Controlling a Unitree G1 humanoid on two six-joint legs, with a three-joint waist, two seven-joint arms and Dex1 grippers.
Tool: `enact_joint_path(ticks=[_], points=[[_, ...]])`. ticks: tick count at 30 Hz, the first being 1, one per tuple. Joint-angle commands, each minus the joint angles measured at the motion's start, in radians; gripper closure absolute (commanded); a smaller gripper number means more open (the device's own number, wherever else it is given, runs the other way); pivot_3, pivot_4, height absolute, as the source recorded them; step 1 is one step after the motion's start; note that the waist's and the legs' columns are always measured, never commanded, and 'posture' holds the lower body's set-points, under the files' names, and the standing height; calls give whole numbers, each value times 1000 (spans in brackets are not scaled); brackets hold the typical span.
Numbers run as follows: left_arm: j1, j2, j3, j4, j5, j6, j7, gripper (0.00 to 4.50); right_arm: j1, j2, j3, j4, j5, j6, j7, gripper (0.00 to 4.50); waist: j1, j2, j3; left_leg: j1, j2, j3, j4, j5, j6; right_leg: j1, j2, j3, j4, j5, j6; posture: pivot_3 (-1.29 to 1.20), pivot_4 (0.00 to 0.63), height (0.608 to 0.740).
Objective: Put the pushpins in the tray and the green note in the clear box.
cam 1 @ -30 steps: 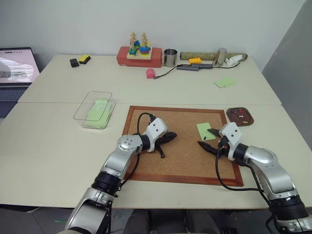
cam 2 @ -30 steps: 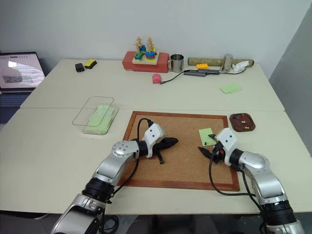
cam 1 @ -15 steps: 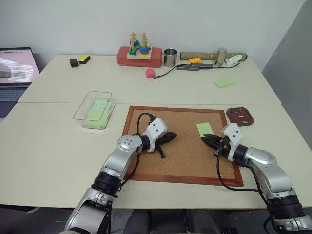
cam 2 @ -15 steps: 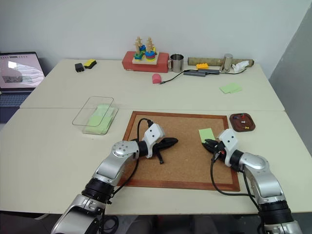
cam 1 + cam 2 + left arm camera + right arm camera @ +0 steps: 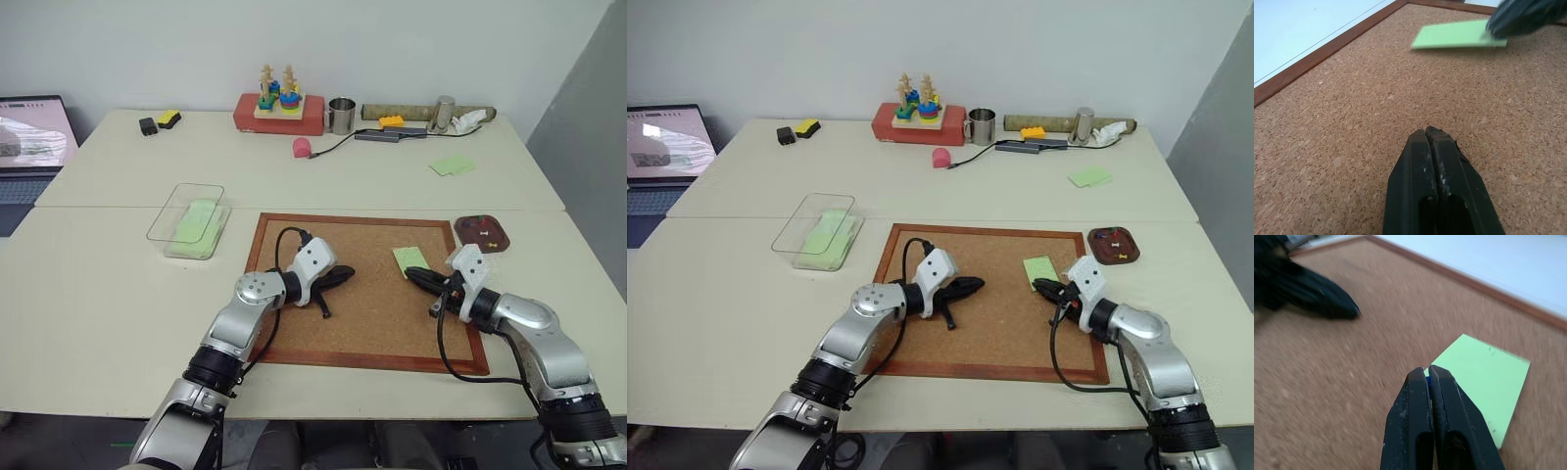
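My right end effector (image 5: 1429,373) is pinched narrow on the near corner of the green note (image 5: 1488,379), its black fingertips pressed together over the paper's edge, with a speck of blue showing between the tips. The note sits on the corkboard (image 5: 367,318) toward its 2 o'clock corner, just inside the wooden frame. My left end effector (image 5: 1426,134) is closed with nothing between its fingers, resting low over the bare cork near the board's 9 o'clock side, pointing toward 3 o'clock, well apart from the note.

The tray (image 5: 482,233) lies on the bench (image 5: 98,294) just off the board's 2 o'clock corner, beside my right arm; small pins (image 5: 484,232) are in it, too tiny to tell their colours for sure. The clear box (image 5: 189,220) stands on the bench beyond the board's 10 o'clock corner, with something pale green inside it. Another green note (image 5: 452,164) lies loose farther out at 1 o'clock. A laptop (image 5: 27,137) sits at the far 10 o'clock edge of the bench
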Motion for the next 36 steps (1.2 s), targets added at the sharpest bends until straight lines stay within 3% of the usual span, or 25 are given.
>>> enact_joint_path(ticks=[1, 7, 15, 18, 22, 29, 36], points=[[23, -13, -25, 12, 9, 18, -6, 4500, -37, -25, -28, -87, 25, 10, 11, 4466, 1, 0, 0, 0, 0, 0, 0, 0, 0, 0, 0, 0, 0, 0, 0, 0, 150, 740], [28, -34, 47, -69, -100, 108, -21, 4500, -62, -56, -19, -136, 4, -8, 16, 4466, 2, 0, 0, -1, 0, 0, 0, 0, 0, 0, 0, -1, -1, 0, -1, 0, 150, 740], [65, 17, 301, -395, -542, 573, -32, 3042, -82, -97, 3, -151, -90, -123, 6, 4500, -3, -2, 1, -2, 2, -1, 0, 0, 0, -2, 1, -1, 0, 0, 0, 0, 150, 740], [57, -24, 409, -434, -710, 707, 50, 2477, -90, -97, 7, -144, -120, -175, -1, 4500, -2, -2, 1, -2, 1, -1, 0, 0, 0, -1, 0, -1, 0, 0, 0, 0, 150, 740], [54, -110, 459, -440, -850, 804, 155, 1641, -130, -96, 20, -126, -177, -292, -7, 4500, -2, -2, 2, -2, 1, -1, 1, 0, 0, -1, 0, -1, 0, 0, 0, 0, 150, 740], [-4, -215, 462, -354, -873, 786, 261, 416, -180, -97, 48, -120, -227, -390, 2, 4500, 0, -3, 2, -2, 1, -1, 0, 0, 0, -1, 0, -1, 0, 2, -4, 0, 150, 740], [-83, -272, 478, -288, -916, 768, 274, 416, -181, -113, 80, -137, -260, -432, 27, 4500, 0, -3, 2, -2, 0, -1, 0, 0, -1, -1, 0, -1, -1, 2, -4, 0, 150, 740]])
